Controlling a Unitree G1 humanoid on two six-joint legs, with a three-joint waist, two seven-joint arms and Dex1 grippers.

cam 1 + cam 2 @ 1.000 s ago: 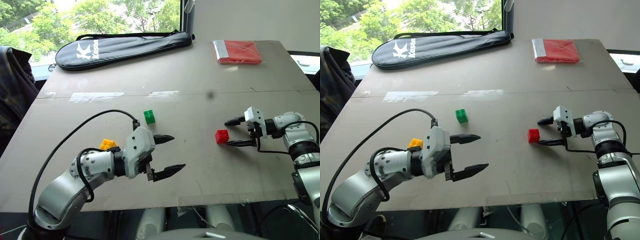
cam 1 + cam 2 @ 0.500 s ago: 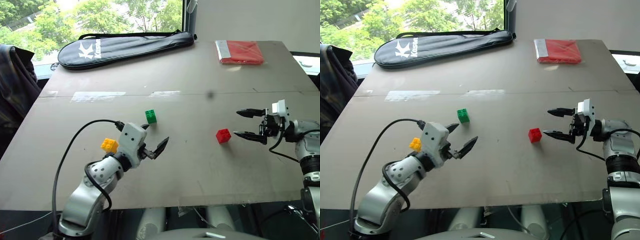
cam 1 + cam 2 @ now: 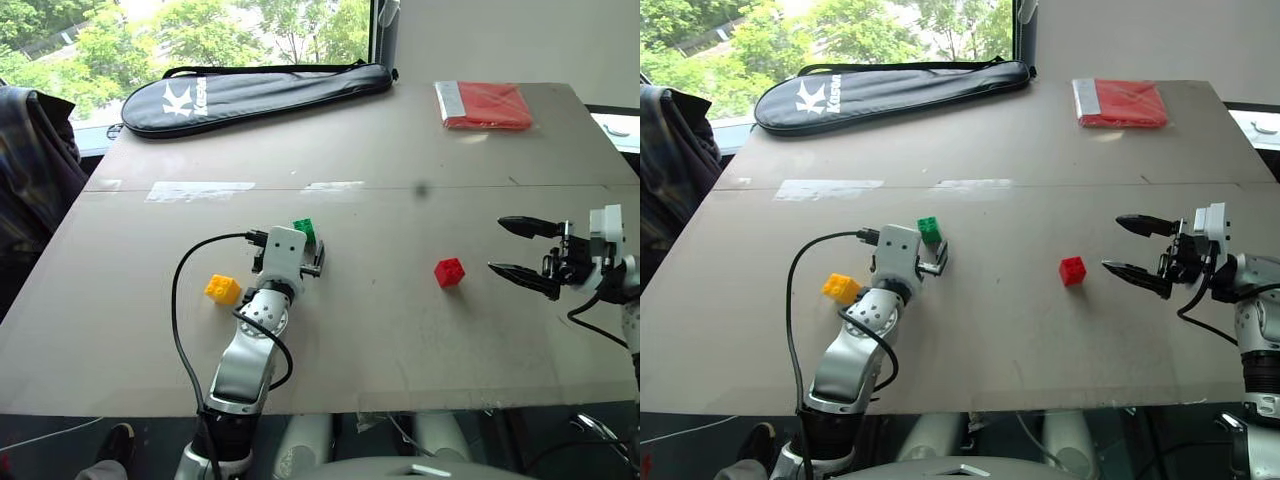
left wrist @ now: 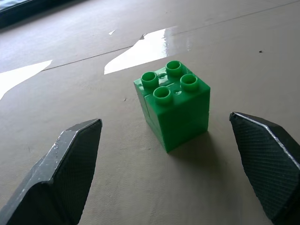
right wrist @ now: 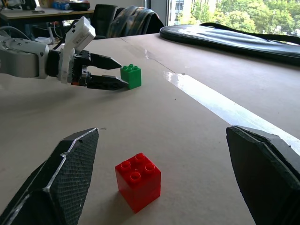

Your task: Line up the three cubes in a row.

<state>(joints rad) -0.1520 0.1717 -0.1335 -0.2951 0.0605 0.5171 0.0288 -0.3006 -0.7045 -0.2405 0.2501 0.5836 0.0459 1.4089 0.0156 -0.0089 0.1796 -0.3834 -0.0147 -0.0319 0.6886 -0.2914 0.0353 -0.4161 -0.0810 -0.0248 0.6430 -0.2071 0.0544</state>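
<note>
The left gripper [image 4: 166,154] is held wide open and empty at frame centre, flanking the green cube [image 4: 172,110]. A grasp is being prepared; closing is judged next.

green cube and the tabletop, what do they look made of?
Green cube: looks like moulded hard plastic, smooth and slightly glossy, with four round studs on top and a seam around its middle.
Tabletop: seems a matte grey-brown board, possibly laminate or fibreboard. It has faint scuffs, a joint line across it and glare patches. Exact material unclear.
</note>
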